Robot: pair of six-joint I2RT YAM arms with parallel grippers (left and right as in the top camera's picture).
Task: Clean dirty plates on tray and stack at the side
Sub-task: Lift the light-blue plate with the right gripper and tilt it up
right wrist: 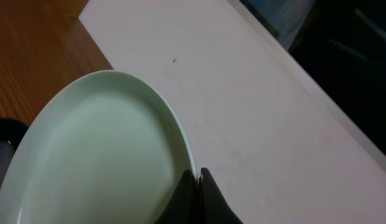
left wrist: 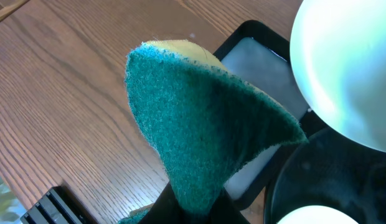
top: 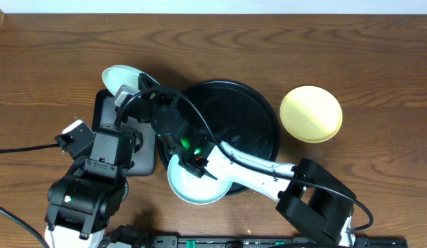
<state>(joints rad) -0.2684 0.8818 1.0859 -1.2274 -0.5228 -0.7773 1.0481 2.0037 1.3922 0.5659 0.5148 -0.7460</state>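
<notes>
Black tray [top: 258, 117] with mint plate [top: 189, 189] at front rim, another in right gripper [top: 198, 165].

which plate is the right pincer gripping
The mint plate above the grey rectangular tray; the other mint plate lies at the round black tray's near edge, the yellow plate right.

Brown wood-grain table [top: 379, 55], perhaps a pale wall [top: 213, 5] behind it.

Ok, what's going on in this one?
The right end effector pinches the rim of a pale mint round plastic plate left of the large round black tray. The left end effector holds a green scouring sponge nearby. A pale yellow round plate sits on the table beside the tray.
</notes>
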